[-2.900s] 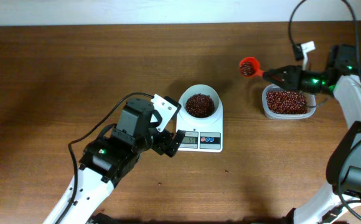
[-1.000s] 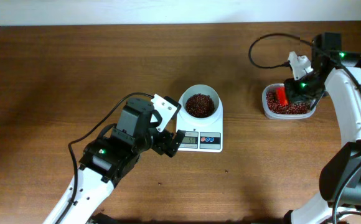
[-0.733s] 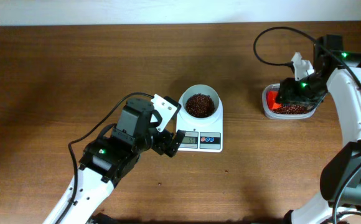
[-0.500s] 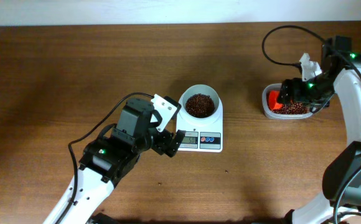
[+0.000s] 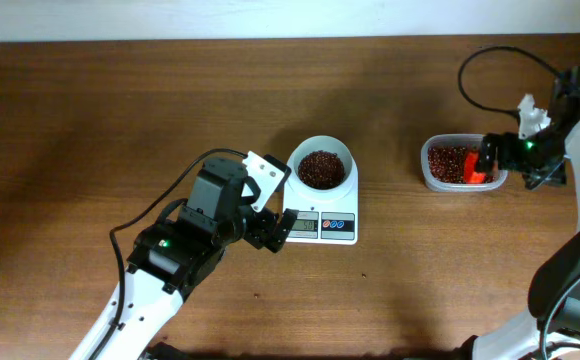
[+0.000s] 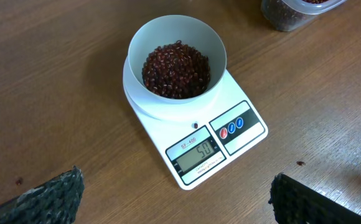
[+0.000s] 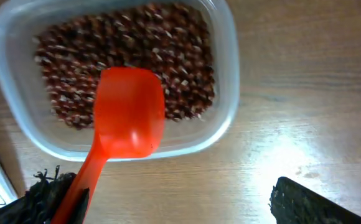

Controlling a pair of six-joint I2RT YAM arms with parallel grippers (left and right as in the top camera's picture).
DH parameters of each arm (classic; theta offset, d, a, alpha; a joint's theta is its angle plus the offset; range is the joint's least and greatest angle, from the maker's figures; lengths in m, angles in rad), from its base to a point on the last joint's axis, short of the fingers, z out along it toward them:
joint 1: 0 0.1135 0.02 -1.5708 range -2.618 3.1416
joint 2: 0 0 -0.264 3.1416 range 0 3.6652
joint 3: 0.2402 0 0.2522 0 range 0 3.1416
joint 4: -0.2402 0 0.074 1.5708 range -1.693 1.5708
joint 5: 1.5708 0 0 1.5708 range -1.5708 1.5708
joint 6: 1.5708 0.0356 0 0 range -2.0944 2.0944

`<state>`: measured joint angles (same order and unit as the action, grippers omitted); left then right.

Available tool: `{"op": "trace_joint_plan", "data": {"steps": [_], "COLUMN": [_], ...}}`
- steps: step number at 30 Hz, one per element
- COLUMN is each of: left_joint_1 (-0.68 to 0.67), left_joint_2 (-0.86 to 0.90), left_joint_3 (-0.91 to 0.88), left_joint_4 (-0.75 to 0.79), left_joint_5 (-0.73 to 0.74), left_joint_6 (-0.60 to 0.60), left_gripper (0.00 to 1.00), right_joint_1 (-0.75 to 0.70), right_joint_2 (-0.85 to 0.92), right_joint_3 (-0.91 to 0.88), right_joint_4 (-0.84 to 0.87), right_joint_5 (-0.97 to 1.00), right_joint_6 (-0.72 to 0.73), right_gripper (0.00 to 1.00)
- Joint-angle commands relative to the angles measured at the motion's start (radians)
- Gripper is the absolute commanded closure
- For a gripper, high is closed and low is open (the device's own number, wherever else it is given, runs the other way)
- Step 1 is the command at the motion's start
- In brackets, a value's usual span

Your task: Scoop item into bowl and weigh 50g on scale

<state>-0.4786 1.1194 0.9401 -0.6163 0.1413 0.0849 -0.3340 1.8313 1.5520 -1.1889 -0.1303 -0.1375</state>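
The white bowl [image 5: 321, 167] [image 6: 177, 37] stands on the scale [image 5: 336, 227] [image 6: 230, 134], holding a heap of red-brown beans [image 6: 176, 61]. The display shows 50. My left gripper [image 5: 273, 208] [image 6: 180, 208] is open just left of the scale, empty, with its fingers [image 6: 50, 196] wide apart. My right gripper [image 5: 492, 160] [image 7: 174, 208] is open at the right end of the clear tub [image 5: 460, 163] [image 7: 227, 74] of beans. A red scoop [image 5: 478, 165] [image 7: 129, 112] lies face down across the tub's rim. Its handle runs down against my right gripper's left finger [image 7: 43, 199], unclamped.
Brown wooden table [image 5: 120, 110] all round. The right arm's black cable [image 5: 490, 60] loops above the tub. The tub's corner [image 6: 295, 9] shows at the top right of the left wrist view.
My right gripper has opened and let go of the red scoop, then drawn back to the right. The scoop now lies on the tub's right rim. The left arm has not moved.
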Motion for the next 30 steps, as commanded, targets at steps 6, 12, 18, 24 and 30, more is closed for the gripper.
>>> {"op": "trace_joint_plan", "data": {"steps": [6,12,18,24,30], "left_joint_1": [-0.005,-0.005,-0.005,-0.005,-0.005], "left_joint_2": [-0.001,-0.001,-0.001,-0.001,-0.001], "left_joint_3": [-0.005,-0.005,-0.005,-0.005,-0.005], "left_joint_4": [0.002,0.002,0.002,0.002,0.002], "left_joint_5": [-0.004,-0.004,-0.004,-0.004,-0.004], "left_joint_6": [-0.009,-0.009,-0.009,-0.009,-0.009], "left_gripper": [0.01,0.01,0.01,0.01,0.01], "right_joint_1": [-0.119,-0.171,-0.171,-0.168,-0.029], "right_joint_2": [-0.022,-0.022,-0.023,-0.024,-0.026], "right_joint_3": [-0.051,-0.050,-0.050,-0.008,0.079], "right_joint_4": [0.004,0.006,0.006,0.005,-0.034], "right_joint_5": [0.012,0.003,-0.050,-0.129,-0.079], "right_joint_6": [-0.003,-0.004,-0.068,-0.174,-0.252], "right_gripper": [0.01,0.01,0.01,0.01,0.01]}}
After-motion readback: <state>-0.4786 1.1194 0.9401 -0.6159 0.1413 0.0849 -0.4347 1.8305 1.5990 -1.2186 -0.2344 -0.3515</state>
